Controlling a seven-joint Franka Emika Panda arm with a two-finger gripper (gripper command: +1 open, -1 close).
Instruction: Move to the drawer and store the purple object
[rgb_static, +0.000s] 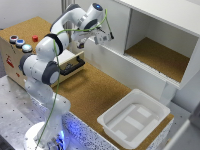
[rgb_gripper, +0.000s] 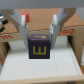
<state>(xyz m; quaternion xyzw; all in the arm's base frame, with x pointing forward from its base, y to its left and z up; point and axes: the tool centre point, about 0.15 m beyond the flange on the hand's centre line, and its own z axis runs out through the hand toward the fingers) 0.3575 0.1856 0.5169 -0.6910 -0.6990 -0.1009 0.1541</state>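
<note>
My gripper (rgb_static: 103, 36) is shut on a purple cube (rgb_gripper: 40, 46) with a yellow letter on its face. The fingers (rgb_gripper: 22, 24) clamp it from both sides, and it hangs in the air. The cube cannot be made out in the exterior view. The drawer (rgb_static: 70, 62), pale wood with a black bar handle (rgb_static: 74, 66), stands pulled open from the light wooden box (rgb_static: 15, 55). In the exterior view the gripper is above the drawer and toward the view's right of it. In the wrist view the drawer's pale open interior (rgb_gripper: 40, 72) lies beneath and beyond the cube.
Coloured buttons (rgb_static: 20, 42) sit on top of the wooden box. A white cabinet (rgb_static: 160, 30) with an open cork-floored compartment stands at the exterior view's right. A white plastic bin (rgb_static: 134, 117) sits on the cork tabletop (rgb_static: 90, 95). The arm's base (rgb_static: 45, 135) stands at the lower left.
</note>
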